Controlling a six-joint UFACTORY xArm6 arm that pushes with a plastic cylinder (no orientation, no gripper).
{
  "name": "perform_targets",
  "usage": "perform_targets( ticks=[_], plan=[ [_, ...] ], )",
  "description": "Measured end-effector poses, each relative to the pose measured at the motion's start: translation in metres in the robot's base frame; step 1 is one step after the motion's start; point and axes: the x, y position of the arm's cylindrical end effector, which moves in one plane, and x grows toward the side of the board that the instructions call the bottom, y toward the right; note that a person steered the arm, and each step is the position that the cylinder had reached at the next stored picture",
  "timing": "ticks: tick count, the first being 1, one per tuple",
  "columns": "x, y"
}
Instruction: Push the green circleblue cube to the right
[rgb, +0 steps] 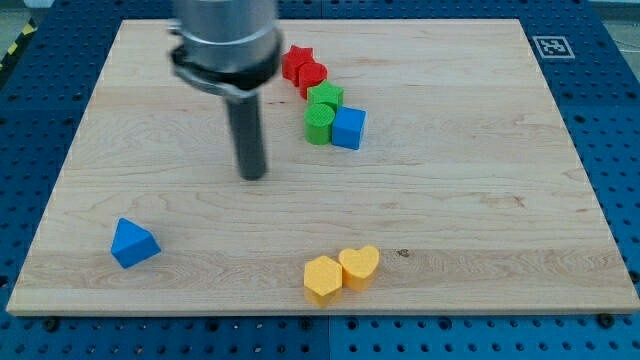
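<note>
The green circle block (318, 125) stands on the wooden board right of centre near the view's top, touching the blue cube (349, 128) on its right. A green star-like block (325, 98) sits just above the green circle. My tip (253, 175) rests on the board to the left of the green circle and a little lower, with a clear gap between them. The rod rises from the tip to the arm's grey end at the view's top.
Two red blocks (303, 69) sit above the green ones. A blue triangular block (133, 243) lies at the lower left. A yellow hexagon block (322, 278) and a yellow heart block (360, 266) touch each other near the board's bottom edge (320, 312).
</note>
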Motion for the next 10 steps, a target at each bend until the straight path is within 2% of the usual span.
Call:
perform_targets(
  ticks=[1, 5, 6, 9, 10],
  plan=[
    [-0.025, -0.01],
    [-0.057, 0.008],
    [-0.063, 0.029],
    [-0.065, 0.098],
    [-0.065, 0.079]
  ],
)
